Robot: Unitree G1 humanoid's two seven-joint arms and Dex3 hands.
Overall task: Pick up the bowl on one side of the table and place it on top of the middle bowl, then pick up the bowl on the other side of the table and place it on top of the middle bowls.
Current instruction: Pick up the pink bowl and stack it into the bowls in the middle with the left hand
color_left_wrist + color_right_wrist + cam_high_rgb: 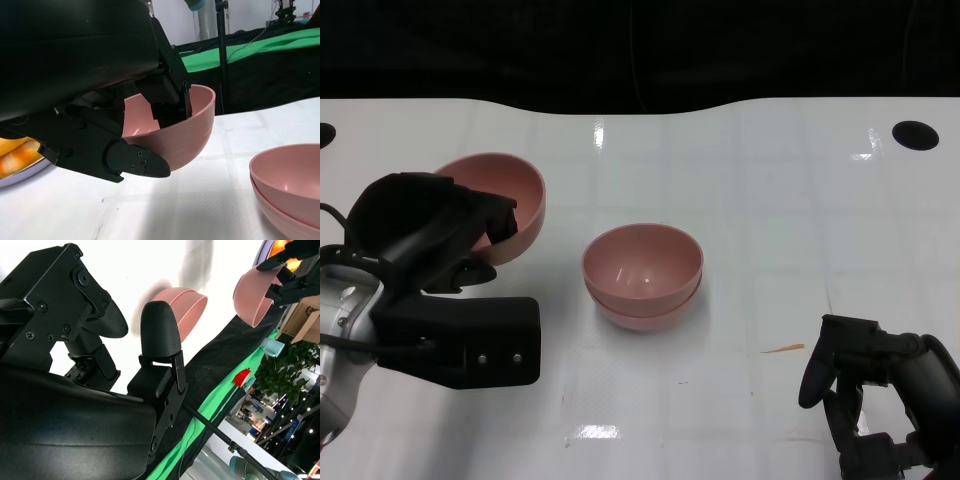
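Note:
Two pink bowls sit nested as a stack (642, 273) at the table's middle; the stack (290, 185) also shows in the left wrist view and the stack (182, 307) in the right wrist view. My left hand (440, 235) grips a third pink bowl (505, 200) by its rim, fingers inside and outside the wall, and holds the bowl (175, 135) tilted above the table to the left of the stack. That lifted bowl (255, 297) appears in the right wrist view too. My right hand (880, 385) hovers above the table at the front right, fingers apart, holding nothing.
The white table (770, 210) has a dark hole (915, 134) at the back right and a small orange scrap (783, 349) near my right hand. Its back edge meets black cloth.

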